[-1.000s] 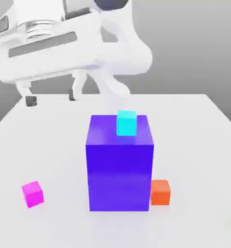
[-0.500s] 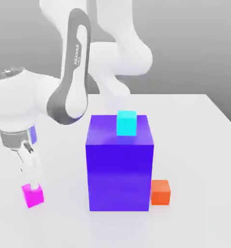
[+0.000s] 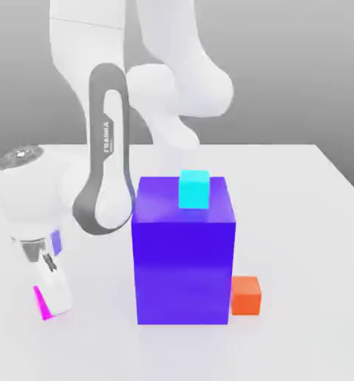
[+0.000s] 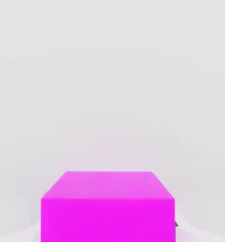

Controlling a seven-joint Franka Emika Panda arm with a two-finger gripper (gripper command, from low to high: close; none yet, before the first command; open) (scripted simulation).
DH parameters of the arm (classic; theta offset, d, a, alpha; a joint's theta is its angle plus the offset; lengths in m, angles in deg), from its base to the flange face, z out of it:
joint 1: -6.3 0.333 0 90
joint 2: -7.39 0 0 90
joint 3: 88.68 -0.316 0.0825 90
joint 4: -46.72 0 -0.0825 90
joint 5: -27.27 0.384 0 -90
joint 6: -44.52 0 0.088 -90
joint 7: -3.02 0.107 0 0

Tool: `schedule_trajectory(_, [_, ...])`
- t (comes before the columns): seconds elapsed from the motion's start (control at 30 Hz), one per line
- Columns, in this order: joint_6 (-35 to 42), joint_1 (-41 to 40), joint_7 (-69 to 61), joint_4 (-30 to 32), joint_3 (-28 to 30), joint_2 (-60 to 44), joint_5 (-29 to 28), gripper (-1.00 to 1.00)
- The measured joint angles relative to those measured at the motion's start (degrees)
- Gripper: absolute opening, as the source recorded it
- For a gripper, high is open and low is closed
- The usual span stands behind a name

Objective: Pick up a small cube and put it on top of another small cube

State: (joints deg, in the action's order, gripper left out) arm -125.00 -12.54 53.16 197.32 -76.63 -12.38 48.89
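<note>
White table (image 3: pixel 299 223) holds a big blue-purple block (image 3: pixel 184 257) at centre w/ a cyan cube (image 3: pixel 194 189) on top, orange cube (image 3: pixel 245 295) at its 4 o'clock. Gripper (image 3: pixel 52 298) sits low at the block's 8 o'clock, around the pink cube (image 3: pixel 40 301) on the table; can't tell if fingers grip it. Hand view: pink cube (image 4: pixel 107 208) close up.

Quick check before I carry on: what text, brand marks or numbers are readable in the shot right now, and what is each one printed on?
"FRANKA": runs lengthwise in white letters on the dark grey panel of the robot arm, in the exterior view.
Smaller lettering beside that word: too small to read.
No writing on the magenta-pink cube, the cyan cube, the big blue-purple block, the orange cube or the white table.
</note>
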Motion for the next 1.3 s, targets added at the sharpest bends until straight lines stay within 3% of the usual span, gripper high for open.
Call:
schedule_trajectory(0.3, [8.5, 6.6, 8.6, 2.3, 7.9, 10.9, -12.5, -1.00])
schedule_trajectory(1.13, [25.4, 37.8, -27.0, -22.0, -28.8, 2.9, -29.7, -1.00])
schedule_trajectory(1.27, [20.6, 41.1, -26.3, -23.5, -28.0, -3.5, -33.6, -1.00])
schedule_trajectory(1.3, [19.3, 41.6, -25.8, -23.7, -27.4, -5.0, -34.4, 1.00])
